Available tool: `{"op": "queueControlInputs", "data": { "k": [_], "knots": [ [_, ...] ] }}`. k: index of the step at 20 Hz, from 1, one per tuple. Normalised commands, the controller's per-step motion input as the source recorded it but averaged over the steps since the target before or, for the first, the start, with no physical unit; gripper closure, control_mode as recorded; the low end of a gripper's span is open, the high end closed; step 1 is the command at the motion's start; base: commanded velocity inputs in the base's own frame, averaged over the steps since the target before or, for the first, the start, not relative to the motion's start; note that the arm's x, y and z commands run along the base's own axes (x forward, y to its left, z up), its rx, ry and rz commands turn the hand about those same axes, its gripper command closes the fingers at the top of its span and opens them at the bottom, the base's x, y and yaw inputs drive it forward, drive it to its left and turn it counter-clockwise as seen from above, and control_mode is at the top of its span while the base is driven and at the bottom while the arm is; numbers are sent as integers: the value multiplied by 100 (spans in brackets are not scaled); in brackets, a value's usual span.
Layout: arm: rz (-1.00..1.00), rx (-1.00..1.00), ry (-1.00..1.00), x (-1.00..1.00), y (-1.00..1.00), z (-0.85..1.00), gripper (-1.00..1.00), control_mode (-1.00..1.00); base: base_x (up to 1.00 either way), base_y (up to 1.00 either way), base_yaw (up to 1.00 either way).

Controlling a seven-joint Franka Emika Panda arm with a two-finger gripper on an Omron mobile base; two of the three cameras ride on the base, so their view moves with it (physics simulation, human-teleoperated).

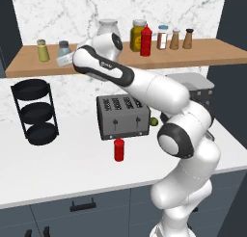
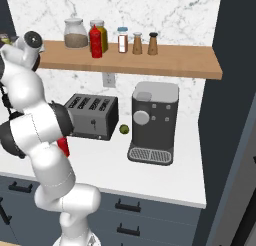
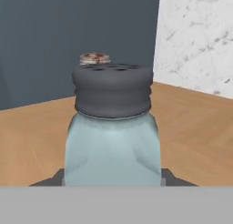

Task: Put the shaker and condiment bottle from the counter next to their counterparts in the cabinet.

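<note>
**On the shelf's left end: shaker pinched beside its match**

Up at 10 o'clock in the left base view, reaching to the far left of the shelf board [image 1: 193, 55]. Gripper [image 3: 113, 180] pressed onto the shaker [image 3: 113, 141], one dark finger tip [image 3: 175, 178] showing low on each side of the pale glass. Gripping the body below the grey cap, probably to keep the shaker upright and leave the top clear of the hand.

Seen from the left base camera, shaker [image 1: 63, 48] placed at 3 o'clock of the yellow-green shaker [image 1: 43, 50], just beside it and apart from it. Put there because the task wants each item next to its counterpart. Cannot tell whether the base rests on the wood yet, with the bottom hidden in the hand view. Held level with the board, which suits a gentle set-down rather than a drop.

Farther along, at about 3 o'clock of the shaker and well apart: taller red bottle [image 1: 146, 40], the partner for the second item. Down on the counter [image 1: 72, 168], at 6 o'clock of the toaster [image 1: 123, 116]: condiment bottle [image 1: 118, 149], upright and untouched.

Judged roughly halfway through. Next, likely: confirm contact with the board, spread the fingers, back straight out without nudging either shaker, then go down for the red bottle.
</note>
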Motion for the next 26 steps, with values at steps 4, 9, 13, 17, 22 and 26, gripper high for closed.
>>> {"op": "queueControlInputs", "data": {
  "k": [4,9,13,17,22,26],
  "knots": [
    [1,8,8,28,9,0,100,-100,0,0,0],
    [3,1,3,19,9,-10,100,-100,0,0,0],
    [2,0,0,16,18,-17,100,-100,0,0,0],
    [1,0,0,15,18,-14,100,-100,0,0,0],
    [0,0,0,9,10,-14,100,-100,0,0,0],
    [0,-2,0,5,4,-22,100,-100,0,0,0]
  ]
}}
